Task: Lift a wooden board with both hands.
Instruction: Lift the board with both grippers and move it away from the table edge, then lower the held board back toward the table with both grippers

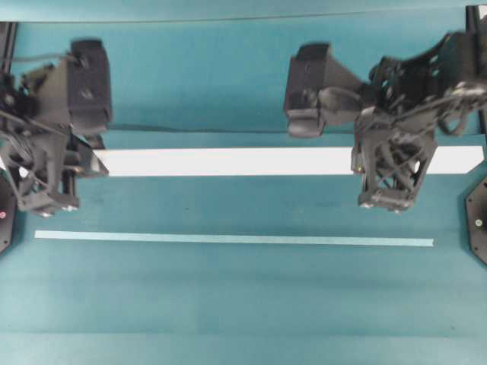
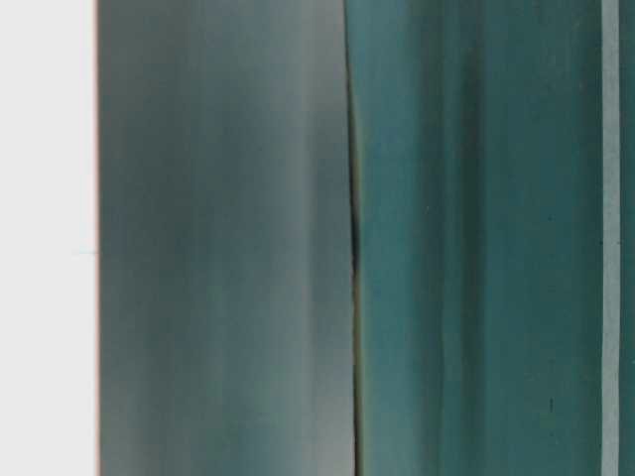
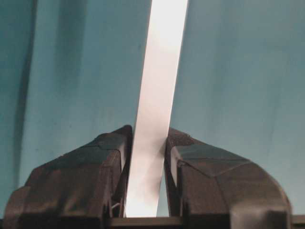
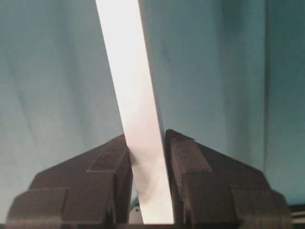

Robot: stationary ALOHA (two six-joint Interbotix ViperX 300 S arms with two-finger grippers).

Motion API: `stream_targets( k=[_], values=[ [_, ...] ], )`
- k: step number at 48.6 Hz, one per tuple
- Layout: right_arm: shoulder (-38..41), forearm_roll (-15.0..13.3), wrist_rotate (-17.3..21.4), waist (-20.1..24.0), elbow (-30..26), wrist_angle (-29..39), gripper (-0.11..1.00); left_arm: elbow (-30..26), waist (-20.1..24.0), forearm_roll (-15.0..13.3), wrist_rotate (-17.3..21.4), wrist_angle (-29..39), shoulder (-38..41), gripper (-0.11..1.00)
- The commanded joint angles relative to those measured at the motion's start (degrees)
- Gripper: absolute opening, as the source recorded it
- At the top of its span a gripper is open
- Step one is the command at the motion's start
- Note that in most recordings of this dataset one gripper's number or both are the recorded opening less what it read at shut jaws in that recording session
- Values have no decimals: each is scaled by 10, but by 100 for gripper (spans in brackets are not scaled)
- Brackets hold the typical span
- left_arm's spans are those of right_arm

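Note:
The wooden board is a long white plank running left to right across the overhead view. My left gripper is shut on its left end and my right gripper is shut on it near its right end, with a short stub sticking out past it. In the left wrist view the board passes between the black fingers, left gripper pinching its faces. The right wrist view shows the same: board clamped, right gripper. A thin dark shadow line lies on the cloth behind the board.
A thin pale teal strip lies flat on the teal cloth nearer the front, parallel to the board; it also shows at the table-level view's right edge as the strip. Black arm bases stand at both sides. A blurred grey surface fills the table-level view's left half.

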Motion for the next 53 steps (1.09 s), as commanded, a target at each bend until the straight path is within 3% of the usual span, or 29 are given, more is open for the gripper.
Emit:
stream_targets(
  k=[1,15,53],
  values=[
    [4,0,5,-1,-35,-3,21,-49,6,2,-2,4,4,18],
    [7,-2,5,-4,-65,20,21,-105,8,2,0,40,16,18],
    [25,-3,5,-6,-139,69,21,-154,9,2,0,94,18,18]
  ],
)
